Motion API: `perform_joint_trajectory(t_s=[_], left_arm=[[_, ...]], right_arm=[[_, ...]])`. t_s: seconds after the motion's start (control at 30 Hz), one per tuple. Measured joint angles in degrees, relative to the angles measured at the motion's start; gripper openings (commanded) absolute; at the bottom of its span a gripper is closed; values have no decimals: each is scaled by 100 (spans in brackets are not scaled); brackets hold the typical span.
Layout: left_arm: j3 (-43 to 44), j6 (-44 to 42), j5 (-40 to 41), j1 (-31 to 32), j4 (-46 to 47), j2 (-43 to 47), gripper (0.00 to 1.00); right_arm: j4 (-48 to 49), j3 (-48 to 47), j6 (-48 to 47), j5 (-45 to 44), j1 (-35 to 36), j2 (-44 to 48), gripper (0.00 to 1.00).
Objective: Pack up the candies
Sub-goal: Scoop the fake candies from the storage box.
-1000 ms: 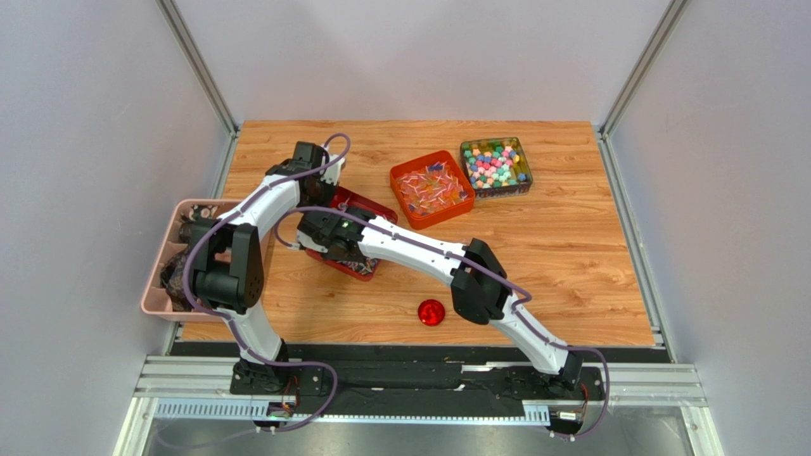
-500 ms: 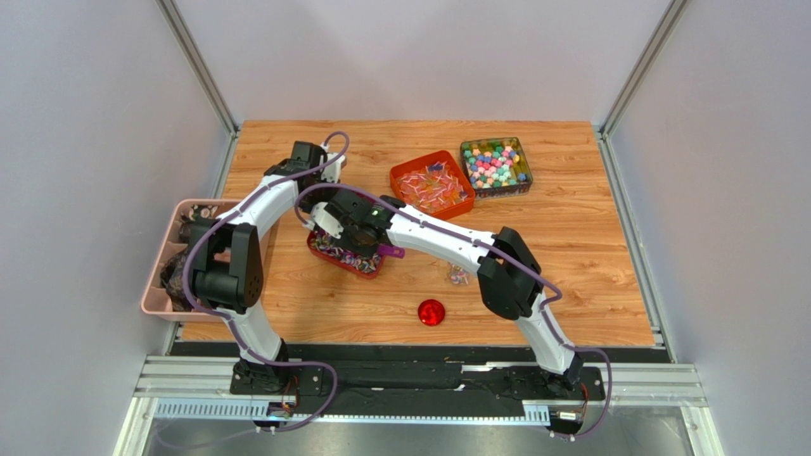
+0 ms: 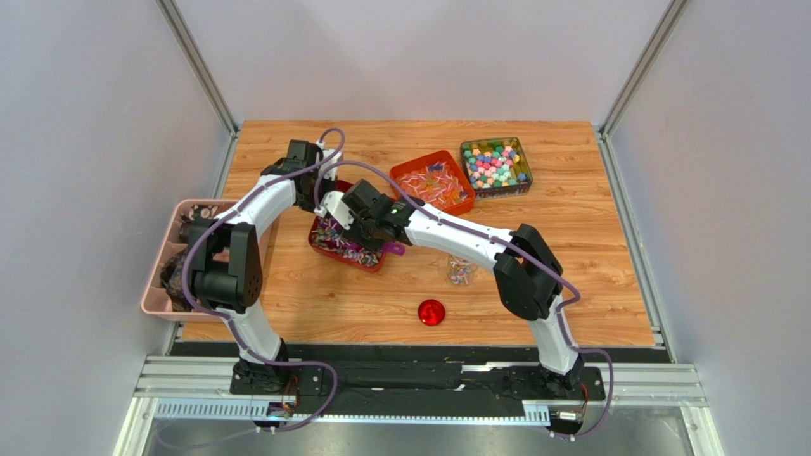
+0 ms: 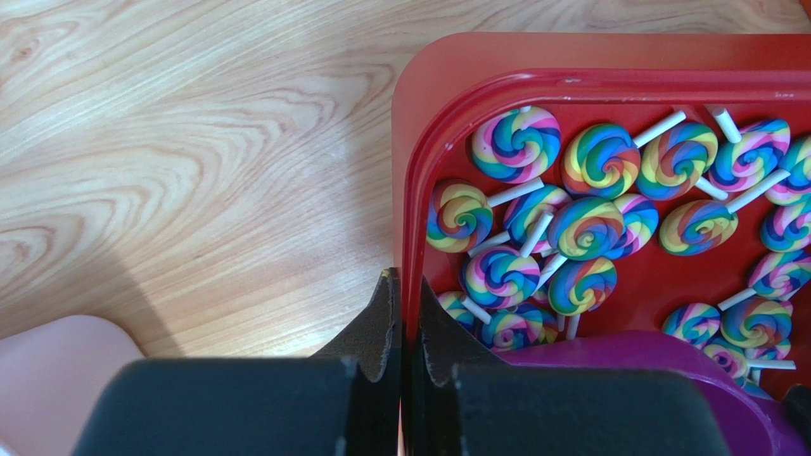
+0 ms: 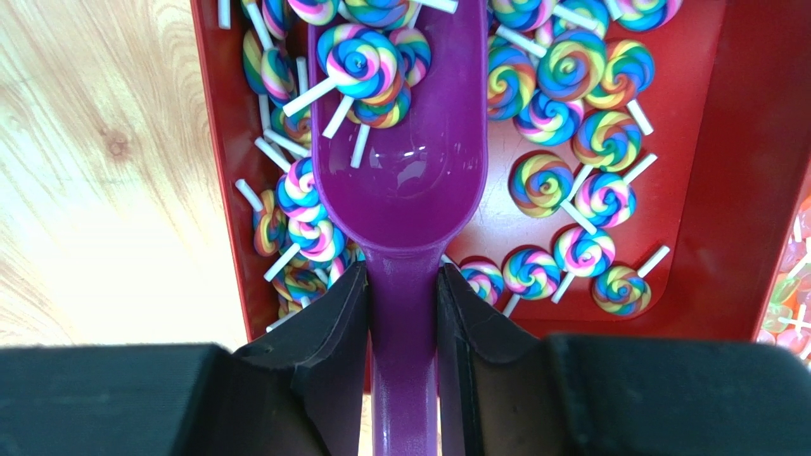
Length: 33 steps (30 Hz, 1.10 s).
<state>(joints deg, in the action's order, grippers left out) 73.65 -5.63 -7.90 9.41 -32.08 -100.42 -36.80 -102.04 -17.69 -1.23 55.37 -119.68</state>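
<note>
Raised slightly, right pincer [image 5: 402, 275] clamps purple scoop [image 5: 405, 171] carrying swirl candies [image 5: 362, 57].

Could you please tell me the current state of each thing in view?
red tray: partly filled with lollipops.
purple scoop: holds a few lollipops.
left gripper: shut on red tray's rim.
right gripper: shut on purple scoop's handle.
clear box: open, partly filled.
red lid: loose on table.
</note>
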Motion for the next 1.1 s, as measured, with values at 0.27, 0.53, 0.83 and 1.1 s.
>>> perform_joint_trajectory(t_s=[0.27, 0.53, 0.83, 1.1], left_arm=[[0, 66, -214, -85, -55, -2, 0], [7, 61, -396, -212, -223, -63, 0], [199, 13, -511, -310, -391, -286, 0], [476, -50, -767, -435, -461, -671, 0]], right_arm=[[321, 387, -13, 358, -173, 356, 0], [426, 581, -55, 553, -415, 575, 0], [627, 861, -190, 610, -457, 769, 0], [619, 1001, -306, 605, -487, 997, 0]])
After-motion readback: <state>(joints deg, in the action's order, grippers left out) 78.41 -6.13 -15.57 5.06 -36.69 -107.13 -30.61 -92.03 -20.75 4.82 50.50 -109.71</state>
